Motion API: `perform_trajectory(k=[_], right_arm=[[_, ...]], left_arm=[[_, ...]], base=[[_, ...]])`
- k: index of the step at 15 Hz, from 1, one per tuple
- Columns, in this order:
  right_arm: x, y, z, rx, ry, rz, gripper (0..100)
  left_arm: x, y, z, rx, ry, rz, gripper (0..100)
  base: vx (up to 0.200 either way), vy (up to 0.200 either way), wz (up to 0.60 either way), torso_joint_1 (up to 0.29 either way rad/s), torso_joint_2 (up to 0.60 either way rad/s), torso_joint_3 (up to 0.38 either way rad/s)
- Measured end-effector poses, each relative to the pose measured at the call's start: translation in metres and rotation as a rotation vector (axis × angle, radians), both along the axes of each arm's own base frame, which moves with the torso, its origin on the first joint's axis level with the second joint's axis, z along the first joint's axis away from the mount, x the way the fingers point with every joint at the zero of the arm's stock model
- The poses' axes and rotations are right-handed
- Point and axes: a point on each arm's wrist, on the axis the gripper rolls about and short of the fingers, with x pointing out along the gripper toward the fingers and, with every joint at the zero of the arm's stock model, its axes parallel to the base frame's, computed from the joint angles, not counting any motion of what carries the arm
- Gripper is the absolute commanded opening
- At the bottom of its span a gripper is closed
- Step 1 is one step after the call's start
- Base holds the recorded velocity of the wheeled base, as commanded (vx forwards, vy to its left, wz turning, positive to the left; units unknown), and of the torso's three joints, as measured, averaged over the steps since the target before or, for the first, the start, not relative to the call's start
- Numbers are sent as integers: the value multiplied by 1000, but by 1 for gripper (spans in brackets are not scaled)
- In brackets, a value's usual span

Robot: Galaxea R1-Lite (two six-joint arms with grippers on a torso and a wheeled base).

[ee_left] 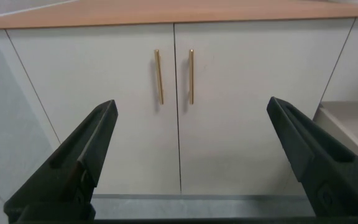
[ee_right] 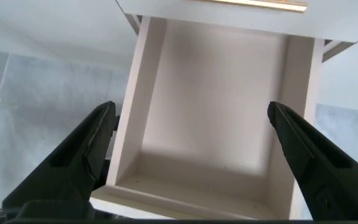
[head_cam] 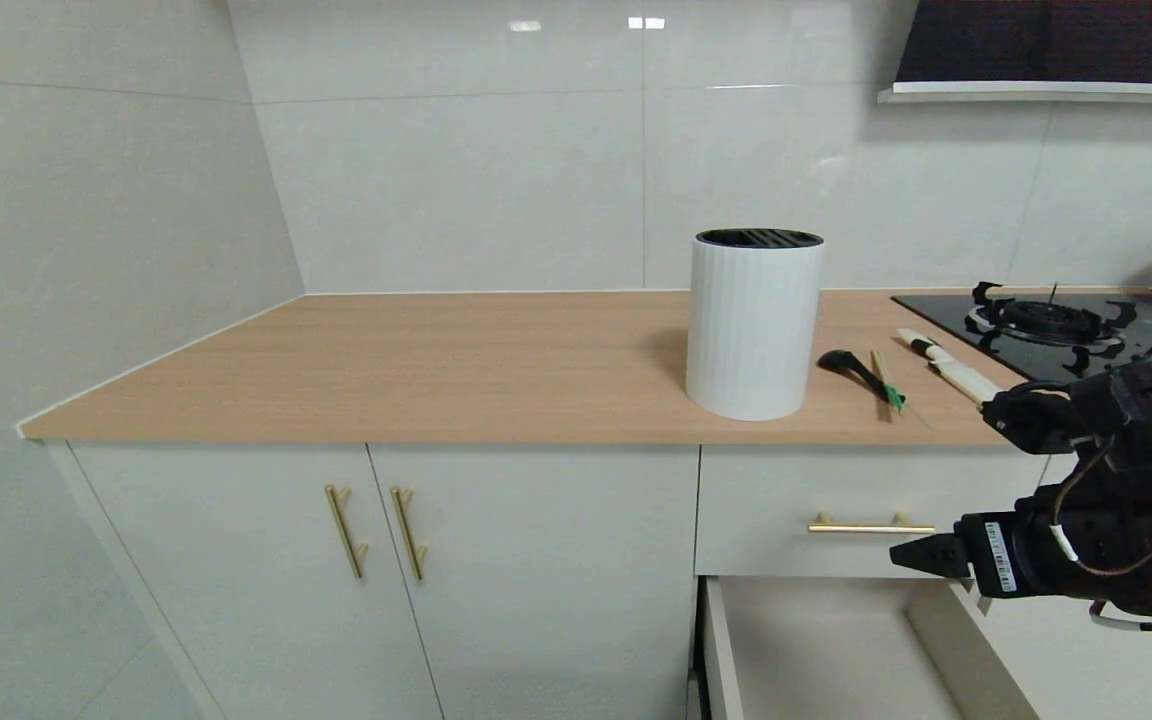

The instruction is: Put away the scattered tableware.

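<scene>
A white ribbed utensil holder stands on the wooden counter. To its right lie a black spoon, chopsticks with a green band, and a cream-handled knife. My right gripper hangs open at the counter's right end, above the pulled-out lower drawer. Seen from the right wrist, the right gripper holds nothing, and the bare drawer lies beyond it. My left gripper is open and holds nothing, low in front of the cabinet doors.
A black gas hob sits at the counter's far right, under a range hood. Tiled walls close the back and left. Gold handles mark the two doors; a shut upper drawer lies above the pulled-out one.
</scene>
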Motion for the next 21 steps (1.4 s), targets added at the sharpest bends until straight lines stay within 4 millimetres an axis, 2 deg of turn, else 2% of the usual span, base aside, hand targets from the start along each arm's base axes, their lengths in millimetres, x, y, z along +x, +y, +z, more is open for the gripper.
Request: perform_trajectory(k=[5, 8, 10, 13, 16, 21], right_arm=[[12, 2, 30, 45, -140, -9, 100], [37, 5, 61, 59, -176, -50, 100], [60, 10, 72, 58, -196, -120, 100], [95, 15, 69, 58, -182, -251, 100], [125, 18, 54, 10, -180, -394, 100], [153, 16, 28, -21, -143, -462, 100]], left_arm=[[0, 0, 0, 0, 0, 0, 100], [0, 0, 0, 0, 0, 0, 100], [0, 0, 0, 0, 1, 0, 100], [0, 0, 0, 0, 1, 0, 100], [0, 0, 0, 0, 0, 0, 100], [0, 0, 0, 0, 0, 0, 100]], base=[[0, 0, 0, 0, 0, 0], [0, 0, 0, 0, 0, 0], [0, 0, 0, 0, 0, 0], [0, 0, 0, 0, 0, 0], [0, 0, 0, 0, 0, 0], [0, 0, 0, 0, 0, 0]])
